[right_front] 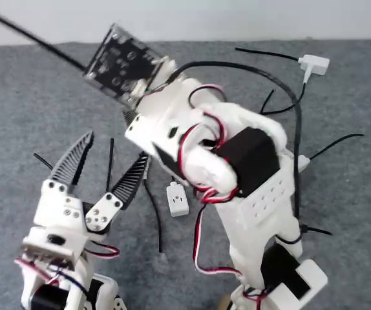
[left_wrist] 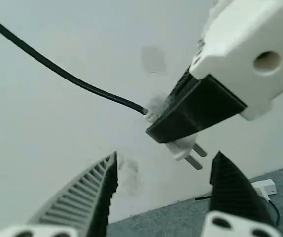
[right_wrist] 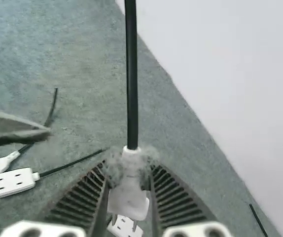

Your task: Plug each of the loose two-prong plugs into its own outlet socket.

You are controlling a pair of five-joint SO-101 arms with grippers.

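1. White two-prong plug (right_wrist: 127,197) on a black cord is sitting clamped between the black ribbed fingers of the right gripper (right_wrist: 127,170), raised above the grey carpeted table (right_front: 37,103), its prongs facing back toward that arm's wrist
2. Left gripper (right_front: 118,147) is hovering high over the carpet with its jaws spread wide, holding nothing
3. White rectangular outlet socket (right_front: 177,199) is lying flat on the carpet between the two arms, well lower than the left gripper's fingertips
4. Second white plug (right_front: 315,64) is plugged into another socket near the table's far edge, well apart from that socket
5. Step in hand, by my judgement: carrying the first plug toward a socket, with that plug not appearing inserted yet
6. Next move is probably calling for turning the prongs to face the socket's slots, perhaps with the left gripper steadying the socket
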